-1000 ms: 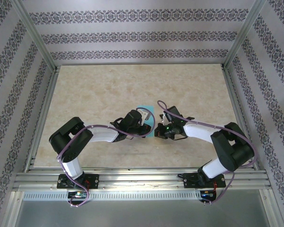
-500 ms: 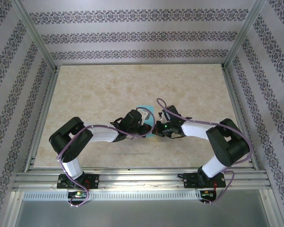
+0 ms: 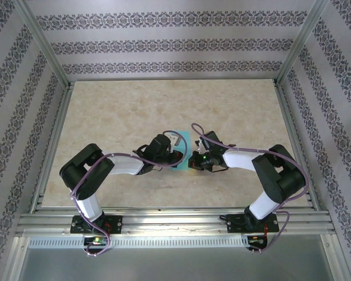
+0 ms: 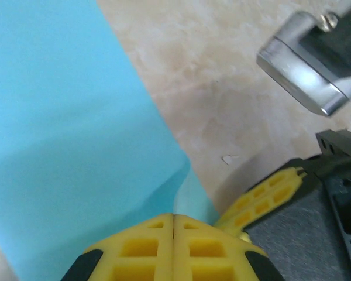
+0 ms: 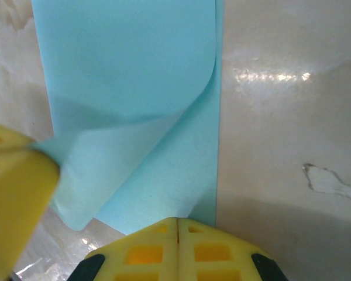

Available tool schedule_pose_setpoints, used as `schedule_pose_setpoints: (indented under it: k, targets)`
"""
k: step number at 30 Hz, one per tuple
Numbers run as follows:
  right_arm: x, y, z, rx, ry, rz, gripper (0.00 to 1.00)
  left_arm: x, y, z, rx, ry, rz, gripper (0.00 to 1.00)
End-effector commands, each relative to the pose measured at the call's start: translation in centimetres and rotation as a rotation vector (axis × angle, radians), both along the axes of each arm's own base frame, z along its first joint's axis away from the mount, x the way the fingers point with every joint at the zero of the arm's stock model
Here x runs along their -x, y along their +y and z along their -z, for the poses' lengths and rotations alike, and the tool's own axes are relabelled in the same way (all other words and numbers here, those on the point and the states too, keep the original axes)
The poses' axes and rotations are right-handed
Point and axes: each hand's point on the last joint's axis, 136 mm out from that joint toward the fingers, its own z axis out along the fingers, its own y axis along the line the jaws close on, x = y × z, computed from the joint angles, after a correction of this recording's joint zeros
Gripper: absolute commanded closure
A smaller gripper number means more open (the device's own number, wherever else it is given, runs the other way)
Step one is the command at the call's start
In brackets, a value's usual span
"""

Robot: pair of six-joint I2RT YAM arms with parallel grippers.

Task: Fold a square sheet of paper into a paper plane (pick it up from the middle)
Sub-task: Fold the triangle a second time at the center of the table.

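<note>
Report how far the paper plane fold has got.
Done: the square sheet of paper looks doubled over on the table, its upper layer nearly covering the lower one. In hand: the left gripper, shut, pinches the upper layer's near corner, which is lifted and curled; the shut right gripper sits at the sheet's near edge. Left: no pointed nose or wing folds show yet, so most folding remains.

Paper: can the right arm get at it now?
Probably yes: the shut right tool sits at the edge of the paper with nothing between them; the left tool pinches a lifted flap off to one side.
</note>
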Motion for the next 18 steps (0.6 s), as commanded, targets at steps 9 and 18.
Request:
schedule_pose_setpoints:
  k: [9, 18]
  targets:
    - [2.6, -2.7, 2.2, 0.142, 0.085, -0.043, 1.0, -1.8, 0.5, 0.2, 0.0, -0.016, -0.008, 1.0]
    - [2.5, -3.3, 2.1, 0.166, 0.086, -0.046, 1.0, -1.7, 1.0, 1.5, -0.041, -0.014, -0.008, 1.0]
